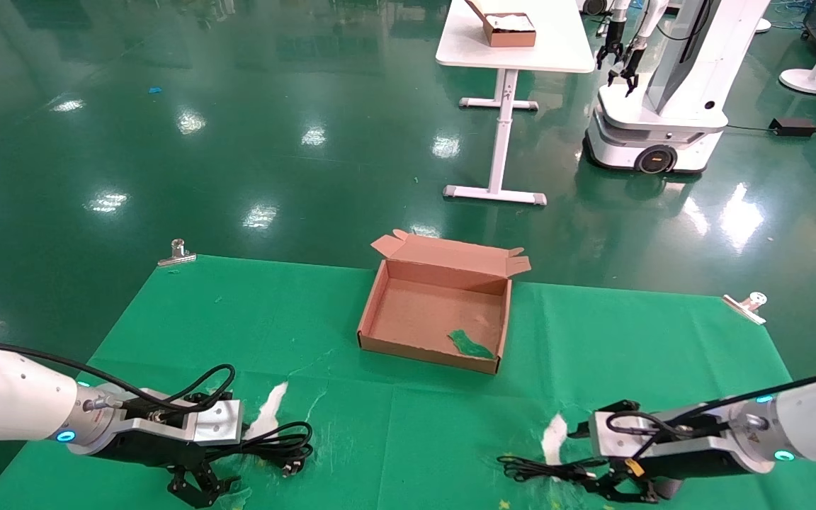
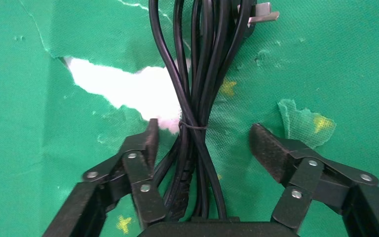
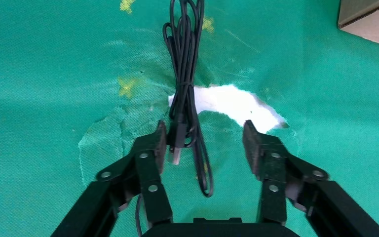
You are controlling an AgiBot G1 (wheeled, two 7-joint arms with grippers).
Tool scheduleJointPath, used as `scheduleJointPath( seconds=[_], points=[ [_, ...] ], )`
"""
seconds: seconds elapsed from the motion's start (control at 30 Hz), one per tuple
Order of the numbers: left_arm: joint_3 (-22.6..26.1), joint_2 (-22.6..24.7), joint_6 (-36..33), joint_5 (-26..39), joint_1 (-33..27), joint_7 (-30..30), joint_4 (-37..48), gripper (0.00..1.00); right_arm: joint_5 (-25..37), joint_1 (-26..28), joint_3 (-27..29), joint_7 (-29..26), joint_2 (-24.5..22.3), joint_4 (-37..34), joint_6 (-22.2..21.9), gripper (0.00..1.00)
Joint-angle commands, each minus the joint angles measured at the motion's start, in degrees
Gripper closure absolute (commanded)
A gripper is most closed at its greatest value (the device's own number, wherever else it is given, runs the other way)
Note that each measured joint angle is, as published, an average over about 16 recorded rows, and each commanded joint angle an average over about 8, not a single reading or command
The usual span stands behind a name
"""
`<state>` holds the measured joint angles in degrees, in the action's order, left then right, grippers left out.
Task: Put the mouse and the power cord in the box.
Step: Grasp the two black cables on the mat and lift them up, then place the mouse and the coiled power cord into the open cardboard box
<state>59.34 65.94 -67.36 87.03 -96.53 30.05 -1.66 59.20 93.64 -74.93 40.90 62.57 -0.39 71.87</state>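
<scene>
Left wrist view shows my left gripper with its jaws spread wide, straddling the power cord just where a thin tie cinches the bundle. To do this grab well I judge I should settle lower so both pads flank the tied waist, then close there, where the strands are gathered and least likely to spill out. The plug prongs lie at the far end of the coil, clear of my fingers.

My right gripper also stands with jaws apart, low over the thin cable of the mouse; its USB plug lies just beside one pad. I cannot see the mouse body itself in any view; it may sit under my wrist. Closing on cable alone would likely leave the body dangling, so I would aim for the body if I can find it.

From the head view, the cord lies near the front left of the green cloth and the mouse cable near the front right, both well apart from the box. That box sits mid-table, lid folded back, holding only a green scrap in its near right corner.
</scene>
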Motion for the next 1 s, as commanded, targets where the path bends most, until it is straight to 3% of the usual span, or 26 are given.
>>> scheduleJointPath(
  seconds=[0.03, 0.67, 1.0],
  points=[
    [-0.01, -0.01, 0.05, -0.03, 0.01, -0.01, -0.01, 1.00, 0.00, 0.00, 0.00, 0.00, 0.01, 0.00, 0.01, 1.00],
    [-0.13, -0.05, 0.33, -0.39, 0.00, -0.06, -0.09, 1.00, -0.22, 0.13, 0.13, -0.21, -0.09, -0.09, 0.22, 1.00],
    [-0.50, -1.01, -2.42, -0.96, -2.38, -0.34, -0.44, 1.00, -3.41, 3.66, 2.35, -3.50, -3.17, -1.72, 4.34, 1.00]
  ],
)
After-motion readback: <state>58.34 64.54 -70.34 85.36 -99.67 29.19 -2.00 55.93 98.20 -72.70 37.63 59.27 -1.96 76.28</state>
